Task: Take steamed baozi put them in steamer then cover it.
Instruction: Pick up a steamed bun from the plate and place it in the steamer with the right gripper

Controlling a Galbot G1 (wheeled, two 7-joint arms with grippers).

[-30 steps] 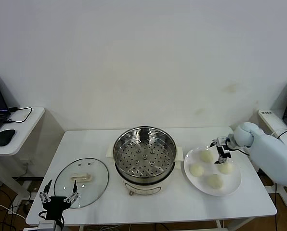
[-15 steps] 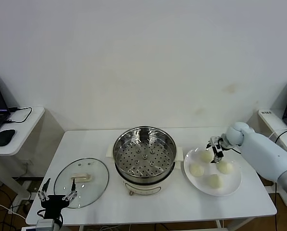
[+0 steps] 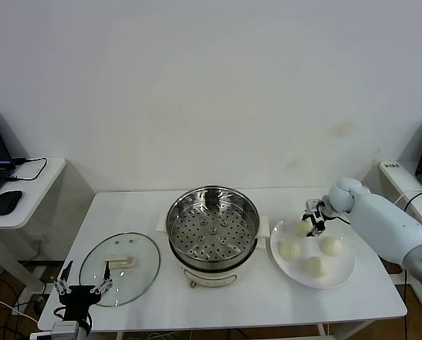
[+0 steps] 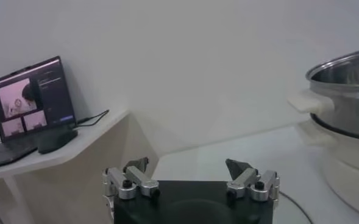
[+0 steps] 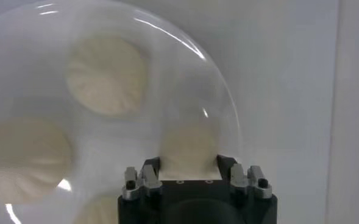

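Right claw gripping a bun on the plate

We are seeing the steamer (image 3: 212, 228) sitting open mid-worktop (image 3: 225, 297), with the cover (image 3: 120, 268) lying flat near the worktop's left front edge and the white plate (image 3: 338, 272) towards the right edge. Our right claw (image 3: 313, 219) is pinching the rear-left steamed baozi (image 5: 188, 149) on the plate, fingers pressing its sides; three more are lying beside it. Our left claw (image 3: 80, 289) is hanging spread wide, holding nothing, just off the front edge by the cover.

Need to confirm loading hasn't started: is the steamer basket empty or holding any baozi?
Empty: the steamer shows only its bare perforated floor; all four baozi sit on the plate.
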